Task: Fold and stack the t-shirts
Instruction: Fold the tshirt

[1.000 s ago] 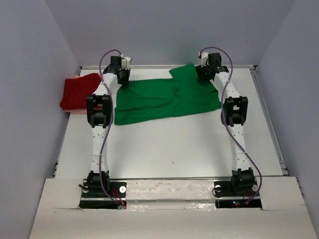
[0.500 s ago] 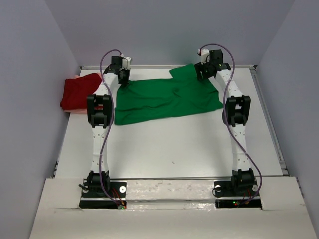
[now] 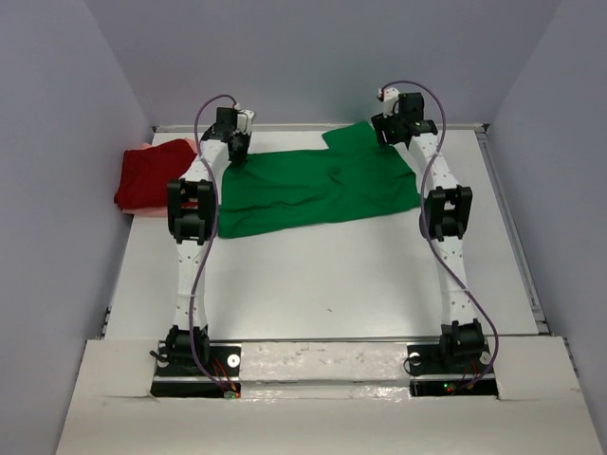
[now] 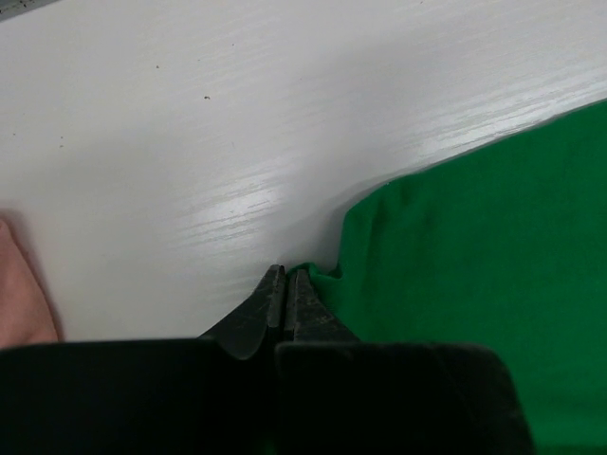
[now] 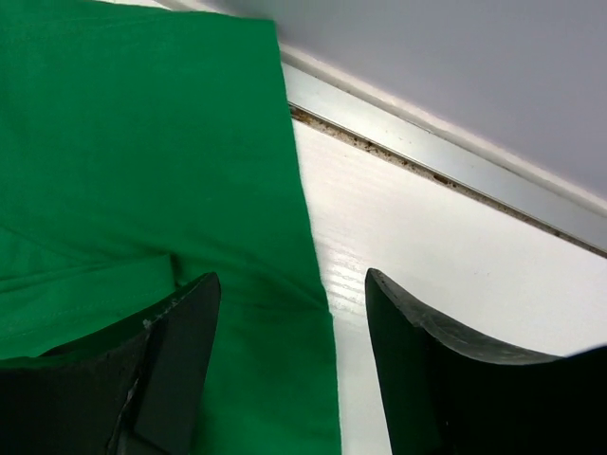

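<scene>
The bright green t-shirt [image 3: 313, 185] lies spread across the far part of the table. My left gripper [image 3: 235, 154] is at its far-left corner, and in the left wrist view the left gripper [image 4: 285, 275] is shut with the green t-shirt's corner [image 4: 474, 246] pinched at its tip. My right gripper [image 3: 382, 139] hovers over the shirt's far-right sleeve. In the right wrist view the right gripper [image 5: 289, 289] stands open, and the green t-shirt's edge [image 5: 142, 142] lies below between its fingers. A folded dark red t-shirt [image 3: 152, 173] rests at the far left on a pale pink t-shirt [image 4: 19, 294].
The table's back rail [image 5: 427, 161] and the grey wall run just behind the right gripper. The table's left edge [image 3: 119, 275] passes under the red shirt. White tabletop [image 3: 322, 275] stretches between the green shirt and the arm bases.
The right gripper has lifted and drawn back a little toward the far rail, staying open. The left gripper has barely shifted and stays shut at the shirt's corner.
</scene>
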Controlling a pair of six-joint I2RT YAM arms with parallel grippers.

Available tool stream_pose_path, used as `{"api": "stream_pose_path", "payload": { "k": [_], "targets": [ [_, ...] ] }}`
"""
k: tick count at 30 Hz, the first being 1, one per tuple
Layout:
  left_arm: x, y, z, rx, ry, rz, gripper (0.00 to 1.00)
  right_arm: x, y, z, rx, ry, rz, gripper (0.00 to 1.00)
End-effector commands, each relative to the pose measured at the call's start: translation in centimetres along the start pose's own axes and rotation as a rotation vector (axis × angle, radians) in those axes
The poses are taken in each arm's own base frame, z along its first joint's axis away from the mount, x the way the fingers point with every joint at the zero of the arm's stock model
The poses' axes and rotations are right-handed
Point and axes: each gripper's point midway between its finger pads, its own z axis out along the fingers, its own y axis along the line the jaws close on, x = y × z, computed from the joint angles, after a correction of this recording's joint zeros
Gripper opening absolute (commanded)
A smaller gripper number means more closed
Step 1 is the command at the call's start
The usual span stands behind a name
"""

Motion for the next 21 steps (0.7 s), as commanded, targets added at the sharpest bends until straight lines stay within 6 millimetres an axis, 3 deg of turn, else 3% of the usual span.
{"api": "stream_pose_path", "payload": {
  "k": [1,8,15,19,21],
  "targets": [
    [-1.0,-0.1,-2.6,-0.010,0.003,0.018,0.00,-0.5,-1.3,1.1,0.053,-0.044,0.012,0.66],
    [-1.2,0.1,-2.9,-0.017,-0.002,0.023,0.00,2.2,-1.1,2.3,0.057,0.015,0.003,0.59],
    [-1.0,-0.2,-2.7,-0.019,0.006,0.031,0.00,3.0,-0.6,2.7,0.039,0.032,0.001,0.58],
    [-1.1,-0.2,-2.7,-0.020,0.005,0.032,0.00,3.7,-0.1,2.7,0.011,0.052,-0.008,0.43],
    [-1.2,-0.2,-2.8,-0.021,0.004,0.034,0.00,3.9,0.0,2.7,0.007,0.059,-0.014,0.22]
  ]
}}
